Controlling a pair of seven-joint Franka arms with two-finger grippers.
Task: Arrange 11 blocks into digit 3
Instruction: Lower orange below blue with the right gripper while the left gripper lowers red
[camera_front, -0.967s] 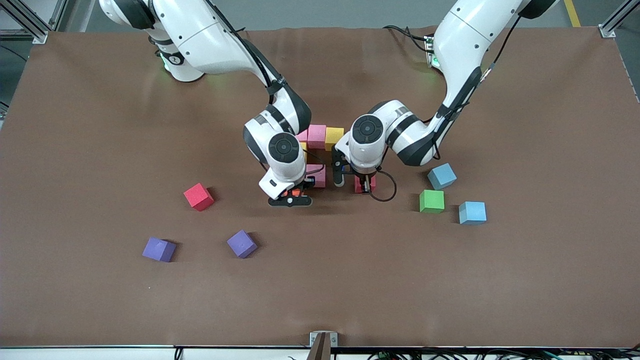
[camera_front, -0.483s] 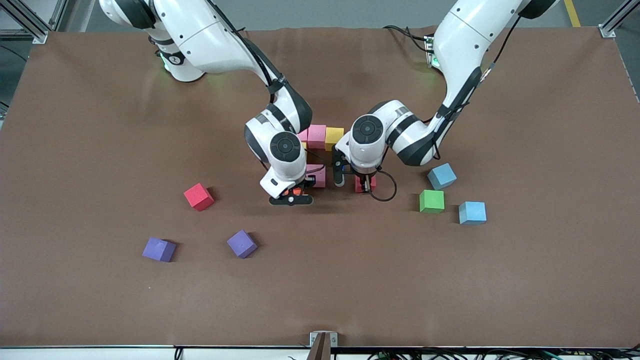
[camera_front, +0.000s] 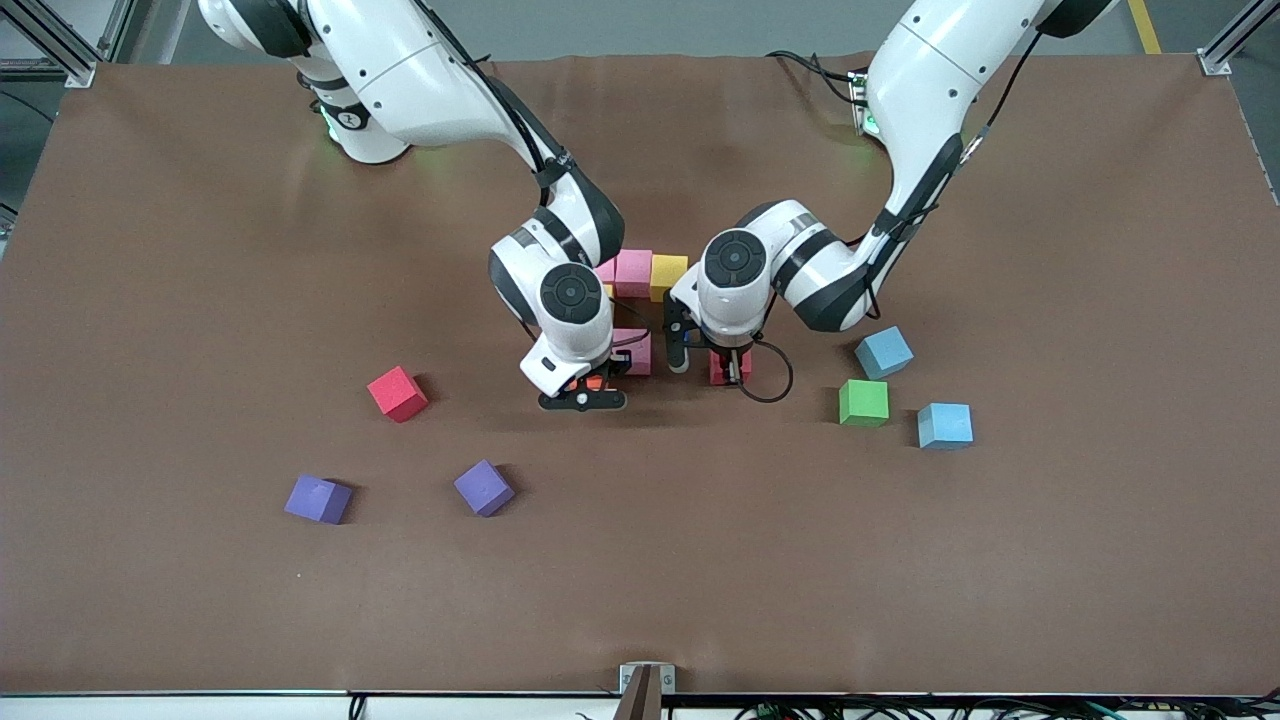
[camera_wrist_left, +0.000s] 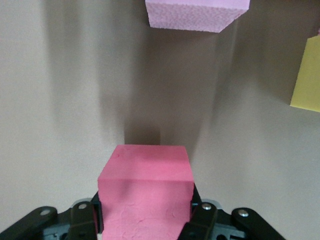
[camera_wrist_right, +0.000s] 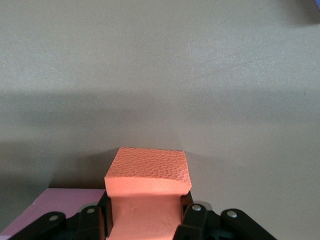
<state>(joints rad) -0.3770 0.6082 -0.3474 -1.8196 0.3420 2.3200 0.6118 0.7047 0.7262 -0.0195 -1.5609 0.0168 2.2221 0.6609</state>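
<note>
My left gripper (camera_front: 729, 369) is shut on a red block (camera_wrist_left: 145, 185), low over the table beside a pink block (camera_front: 632, 351). My right gripper (camera_front: 590, 386) is shut on the orange block (camera_wrist_right: 148, 189), right next to that same pink block (camera_wrist_right: 60, 205). Farther from the front camera, a pink block (camera_front: 633, 272) and a yellow block (camera_front: 668, 275) touch in a row. More of the figure is hidden under the right wrist. Loose blocks are a red one (camera_front: 397, 393), a green one (camera_front: 863, 402) and two light blue ones (camera_front: 884, 352) (camera_front: 944, 425).
Two purple cubes (camera_front: 318, 498) (camera_front: 484, 487) lie nearer to the front camera, toward the right arm's end. Both wrists crowd the middle of the brown table (camera_front: 1050, 560). The left wrist view also shows a pink block (camera_wrist_left: 195, 12) and a yellow block's edge (camera_wrist_left: 306, 75).
My right gripper with the orange block has crept very slightly toward the pink block. The left gripper and all loose blocks have stayed put.
</note>
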